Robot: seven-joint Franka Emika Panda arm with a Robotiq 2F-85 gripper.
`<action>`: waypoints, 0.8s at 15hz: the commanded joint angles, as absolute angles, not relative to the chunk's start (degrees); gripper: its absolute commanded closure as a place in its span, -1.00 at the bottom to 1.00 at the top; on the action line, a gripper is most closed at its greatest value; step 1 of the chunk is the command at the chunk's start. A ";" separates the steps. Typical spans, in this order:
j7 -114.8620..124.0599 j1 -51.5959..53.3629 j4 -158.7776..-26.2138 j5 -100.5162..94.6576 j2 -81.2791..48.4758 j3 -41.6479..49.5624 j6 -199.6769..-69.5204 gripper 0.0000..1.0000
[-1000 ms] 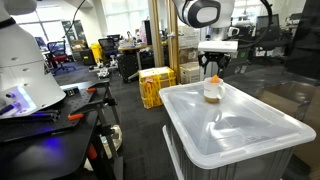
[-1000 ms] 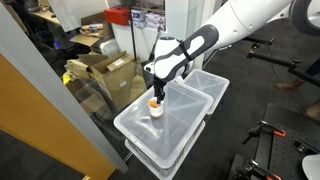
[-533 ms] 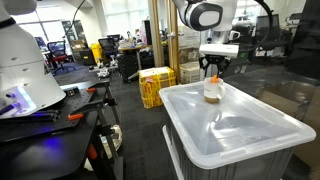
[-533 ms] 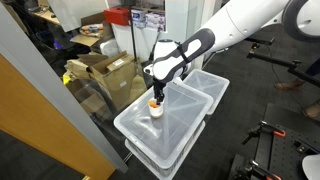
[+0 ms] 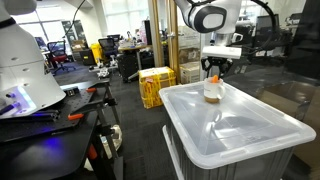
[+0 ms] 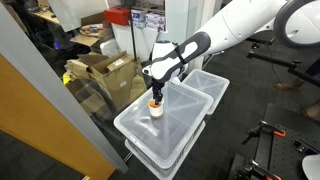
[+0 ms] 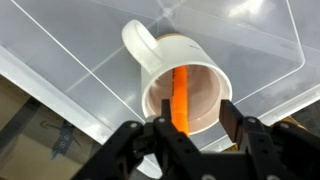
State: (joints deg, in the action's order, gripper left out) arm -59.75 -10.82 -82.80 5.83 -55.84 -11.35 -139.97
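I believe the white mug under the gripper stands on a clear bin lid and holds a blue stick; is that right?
Not quite: the wrist view shows the stick in the white mug is orange, not blue. The rest holds.

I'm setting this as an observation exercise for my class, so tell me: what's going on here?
A robot arm's end effector hangs just above a white mug that stands upright on the lid of a clear bin. An orange stick leans inside the mug. In the wrist view the fingers stand apart with the stick's end between them, and a gap shows, so it is not clamped. The mug rests on the lid in both exterior views.
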 commanded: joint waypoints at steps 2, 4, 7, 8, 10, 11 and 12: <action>-59.08 -10.09 -77.18 5.24 -58.76 -11.21 -135.12 -0.04; -59.21 -10.00 -75.67 5.33 -59.72 -11.29 -133.82 -0.05; -58.81 -9.46 -73.61 5.18 -61.22 -10.96 -132.82 -0.07; -58.59 -9.25 -73.02 5.12 -61.69 -10.80 -133.00 -0.07; -58.58 -9.00 -71.59 5.05 -62.77 -10.82 -132.59 -0.03; -58.54 -8.93 -71.02 5.11 -63.23 -10.89 -132.38 -0.03; -58.36 -8.75 -70.41 5.03 -63.73 -10.75 -132.58 -0.01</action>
